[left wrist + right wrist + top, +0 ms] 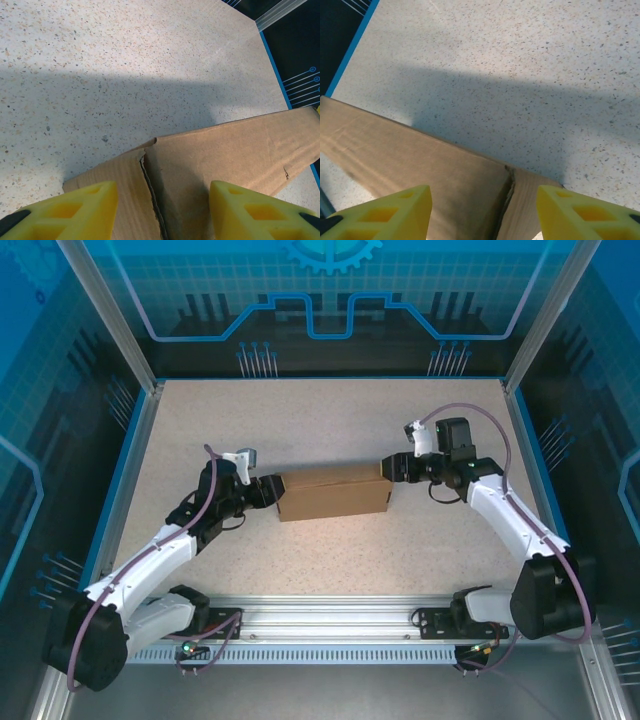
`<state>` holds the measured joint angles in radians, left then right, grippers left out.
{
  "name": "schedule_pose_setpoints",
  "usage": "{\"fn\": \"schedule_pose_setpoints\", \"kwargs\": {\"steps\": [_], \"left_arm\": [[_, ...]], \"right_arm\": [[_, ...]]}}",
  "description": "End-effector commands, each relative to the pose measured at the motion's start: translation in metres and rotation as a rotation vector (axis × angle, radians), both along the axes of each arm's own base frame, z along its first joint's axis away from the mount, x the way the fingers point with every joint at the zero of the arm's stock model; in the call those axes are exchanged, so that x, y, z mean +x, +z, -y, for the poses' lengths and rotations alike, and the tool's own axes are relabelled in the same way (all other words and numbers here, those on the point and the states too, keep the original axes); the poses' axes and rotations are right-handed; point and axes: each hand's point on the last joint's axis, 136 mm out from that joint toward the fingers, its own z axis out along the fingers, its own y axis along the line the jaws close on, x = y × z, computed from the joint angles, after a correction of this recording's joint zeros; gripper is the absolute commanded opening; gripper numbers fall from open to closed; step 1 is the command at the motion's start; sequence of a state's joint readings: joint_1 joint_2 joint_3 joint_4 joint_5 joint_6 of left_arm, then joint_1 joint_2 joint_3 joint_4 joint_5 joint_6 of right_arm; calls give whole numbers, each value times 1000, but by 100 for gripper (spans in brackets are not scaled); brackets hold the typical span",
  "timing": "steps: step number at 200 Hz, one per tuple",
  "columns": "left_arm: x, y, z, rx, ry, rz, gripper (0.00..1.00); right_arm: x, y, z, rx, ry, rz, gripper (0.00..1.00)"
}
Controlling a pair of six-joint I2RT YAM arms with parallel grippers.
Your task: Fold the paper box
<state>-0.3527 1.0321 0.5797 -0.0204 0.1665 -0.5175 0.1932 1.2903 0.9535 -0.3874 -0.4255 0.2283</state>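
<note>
Closing stage, by appearance: paper box (333, 492) stands formed on bench (330, 420). Left tool (164, 195) and right tool (484, 197), jaws apart, straddle its end seams. Next move likely calls for pressing both ends flush.

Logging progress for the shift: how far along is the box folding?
Mostly done: the paper box is a closed rectangular shape on the table. In hand: the left gripper and right gripper sit at its ends, fingers apart. To do: the end seam shows a gap, so final tucking probably remains.
</note>
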Motion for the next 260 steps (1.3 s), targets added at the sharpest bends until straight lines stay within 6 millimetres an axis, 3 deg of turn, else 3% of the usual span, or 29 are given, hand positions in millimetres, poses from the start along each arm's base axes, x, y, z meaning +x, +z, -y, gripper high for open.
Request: {"fn": "schedule_pose_setpoints", "kwargs": {"steps": [1,39,76,101,133,180,210,241,260], "left_arm": [[-23,-37,-1,56,-41,-139,52],[-23,-35,1,50,-55,-137,51],[-25,-34,9,13,-87,-153,49],[-22,-27,17,-37,-102,-149,45],[-9,-10,24,-94,-98,-97,43],[34,23,34,-122,-98,-18,40],[76,49,36,-87,-99,55,40],[119,65,40,-44,-107,118,40],[135,60,46,-29,-123,118,40]], "right_arm": [[-8,-2,2,18,12,-45,58],[-12,-24,4,-2,12,-87,51],[-16,-27,-4,41,38,-108,40],[-16,-17,-9,89,44,-91,36],[-6,10,-20,200,45,-25,34],[28,43,-35,286,39,77,33],[60,65,-44,291,51,139,33],[93,75,-47,248,70,208,33],[106,70,-50,221,99,220,33]]}}
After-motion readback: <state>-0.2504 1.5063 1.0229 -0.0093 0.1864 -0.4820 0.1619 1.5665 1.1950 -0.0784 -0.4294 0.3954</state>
